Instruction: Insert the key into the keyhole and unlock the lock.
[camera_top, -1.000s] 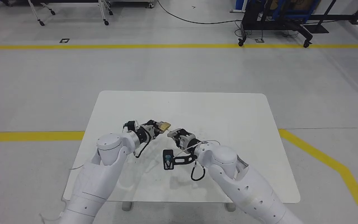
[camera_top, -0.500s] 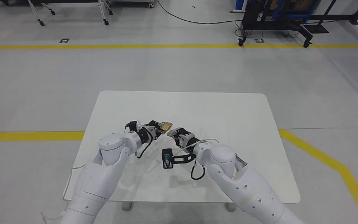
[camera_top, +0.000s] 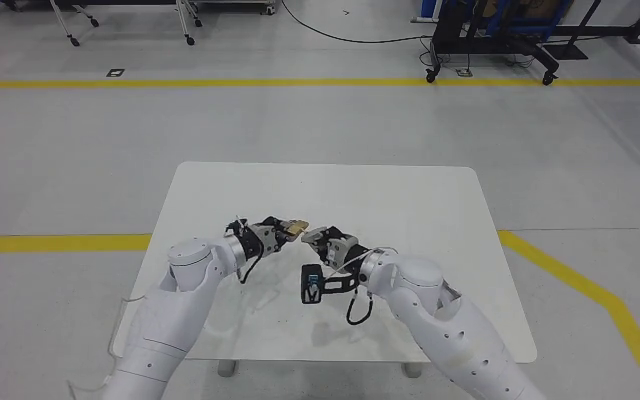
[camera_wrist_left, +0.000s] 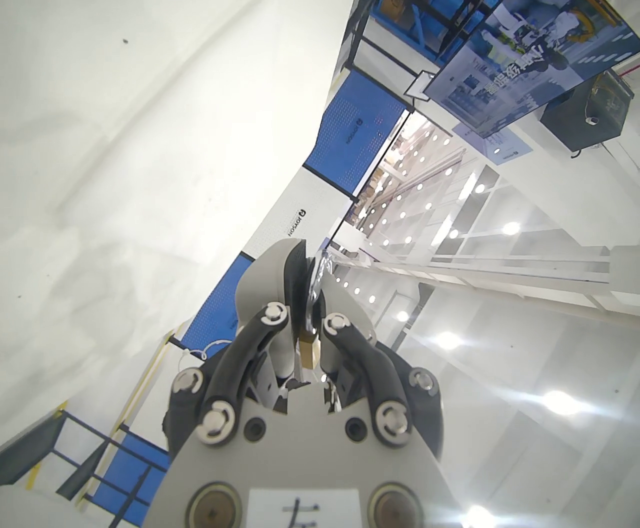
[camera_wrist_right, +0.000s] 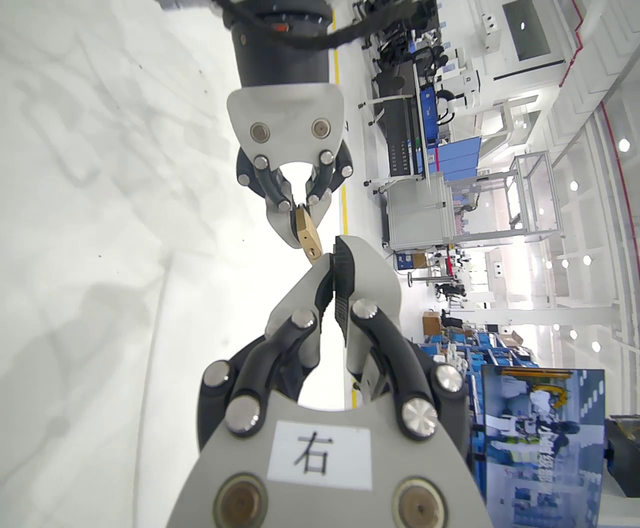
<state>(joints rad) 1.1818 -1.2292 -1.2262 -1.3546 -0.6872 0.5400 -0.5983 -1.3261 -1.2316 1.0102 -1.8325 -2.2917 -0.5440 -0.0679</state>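
**White arms, grey and black grippers**

Wears smooth white shells along the left arm (camera_top: 190, 268) and the right arm (camera_top: 425, 290), with black wrist sections and looping black cables (camera_top: 352, 306). Ends in the left gripper (camera_wrist_left: 306, 280) and the right gripper (camera_wrist_right: 334, 257), alike in build: pale grey plate, curved black links, round silver screws, two brass-coloured discs. Bears a white label with one black character on each. Shows ribbed black pads (camera_wrist_right: 343, 282) inside grey fingers.

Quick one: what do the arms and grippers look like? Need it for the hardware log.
The left arm and right arm have glossy white rounded shells, with black cables at the wrists. The left gripper and right gripper match: grey base plate, black linkage bars with silver bolts, pale grey fingers, black ribbed pads, white label with one black character.
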